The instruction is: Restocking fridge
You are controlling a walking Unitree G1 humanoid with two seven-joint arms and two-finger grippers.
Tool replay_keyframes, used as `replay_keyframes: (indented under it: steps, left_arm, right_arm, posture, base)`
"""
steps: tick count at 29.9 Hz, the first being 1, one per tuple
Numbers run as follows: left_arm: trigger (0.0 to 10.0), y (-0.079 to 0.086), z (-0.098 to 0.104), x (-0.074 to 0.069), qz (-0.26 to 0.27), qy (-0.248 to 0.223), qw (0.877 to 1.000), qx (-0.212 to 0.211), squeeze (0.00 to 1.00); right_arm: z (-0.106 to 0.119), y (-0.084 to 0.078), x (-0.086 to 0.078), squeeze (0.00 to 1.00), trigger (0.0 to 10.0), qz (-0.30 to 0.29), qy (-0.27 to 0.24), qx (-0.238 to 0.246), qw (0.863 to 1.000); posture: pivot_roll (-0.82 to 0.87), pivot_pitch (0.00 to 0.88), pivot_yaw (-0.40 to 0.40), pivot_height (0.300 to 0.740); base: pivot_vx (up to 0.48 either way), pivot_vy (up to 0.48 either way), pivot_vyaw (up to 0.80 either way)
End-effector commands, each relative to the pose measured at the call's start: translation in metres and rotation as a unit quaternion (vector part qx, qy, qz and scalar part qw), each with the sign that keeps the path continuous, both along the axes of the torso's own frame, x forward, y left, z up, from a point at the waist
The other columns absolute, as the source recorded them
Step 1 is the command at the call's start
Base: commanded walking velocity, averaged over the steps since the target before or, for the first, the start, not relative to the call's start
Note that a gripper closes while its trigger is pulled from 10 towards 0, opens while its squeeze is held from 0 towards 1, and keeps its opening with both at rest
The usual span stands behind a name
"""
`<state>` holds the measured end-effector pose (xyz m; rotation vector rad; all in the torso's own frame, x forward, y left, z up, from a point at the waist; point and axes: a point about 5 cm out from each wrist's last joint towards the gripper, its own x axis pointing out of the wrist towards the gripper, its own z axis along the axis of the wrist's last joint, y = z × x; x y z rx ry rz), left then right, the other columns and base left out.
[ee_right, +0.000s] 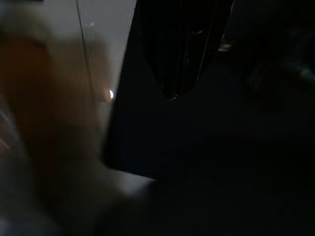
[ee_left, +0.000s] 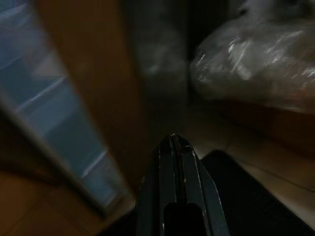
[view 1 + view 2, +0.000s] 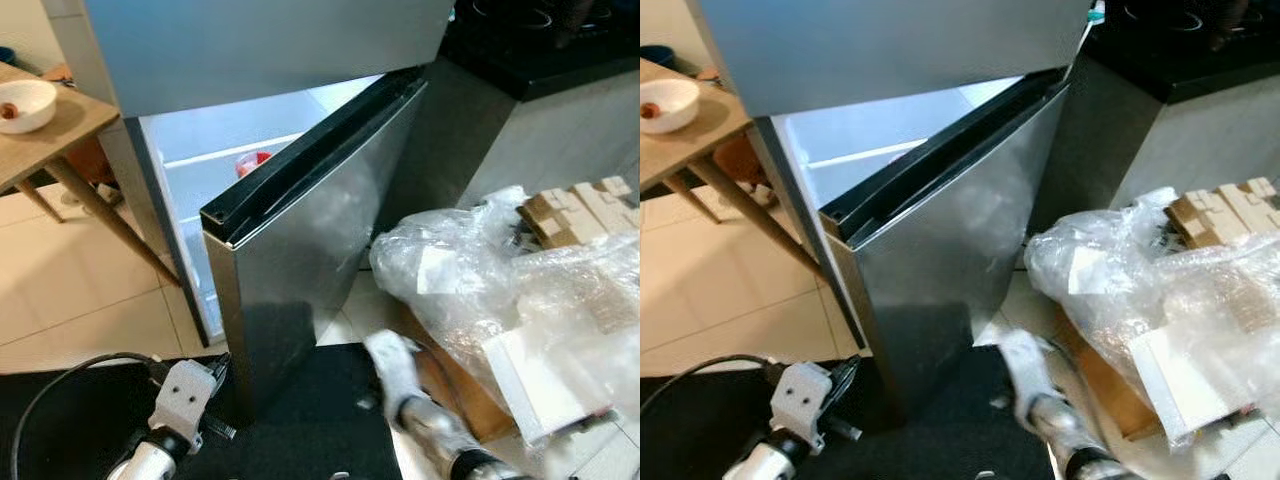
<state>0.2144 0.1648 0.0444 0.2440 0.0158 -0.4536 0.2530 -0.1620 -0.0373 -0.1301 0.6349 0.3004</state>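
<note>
1. A steel fridge (image 3: 300, 60) stands ahead, its lower door (image 3: 320, 230) half open onto a lit, nearly bare shelf (image 3: 225, 152).
2. Plastic-wrapped goods (image 3: 520, 280) sit on the floor, right of the door.
3. The left claw (image 2: 178, 147) hangs low with fingers pressed together, holding nothing.
4. The right claw's fingers cannot be made out.
5. Risk: the half-open door may block an arm carrying goods in.

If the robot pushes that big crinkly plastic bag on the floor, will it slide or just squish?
The clear plastic bag would probably squish first: its film is loose and wrinkled. It looks stuffed and rests on a cardboard box, so it may sag rather than slide. The film looks glossy, likely slippery to grip.
</note>
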Motion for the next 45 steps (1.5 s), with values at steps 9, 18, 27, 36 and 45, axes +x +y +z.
replay_keyframes:
  steps: [9,18,27,36,45]
  left_arm:
    - [10.0,-0.058,0.002,0.031,-0.117,0.02,0.993,-0.026,0.0]
    - [10.0,-0.078,0.008,0.059,-0.129,0.011,0.992,-0.003,0.0]
    - [10.0,-0.063,0.004,0.066,-0.131,0.034,0.991,-0.011,0.0]
    - [10.0,-0.046,0.005,0.073,-0.113,0.035,0.993,-0.006,0.0]
    - [10.0,0.005,0.016,0.089,-0.013,0.008,0.999,0.031,0.0]
  right_arm:
    - [0.014,0.01,0.006,0.0,10.0,-0.031,-0.082,0.085,0.992]
    - [0.029,0.021,0.019,0.0,10.0,-0.031,-0.129,0.11,0.985]
    - [0.032,0.02,0.021,0.0,10.0,-0.028,-0.136,0.114,0.984]
    - [0.032,0.018,0.021,0.0,10.0,-0.03,-0.138,0.112,0.984]
    - [0.034,0.02,0.024,0.0,10.0,-0.03,-0.142,0.117,0.983]
  posture:
    - [-0.1,0.136,-0.026,0.74]
    - [-0.11,0.131,-0.012,0.74]
    - [-0.1,0.136,-0.025,0.74]
    - [-0.1,0.138,-0.026,0.74]
    - [-0.1,0.135,-0.03,0.74]
  base:
    - [0.0,0.0,0.0]
    - [0.0,0.0,0.0]
    - [0.0,0.0,0.0]
    - [0.0,0.0,0.0]
    - [0.0,0.0,0.0]
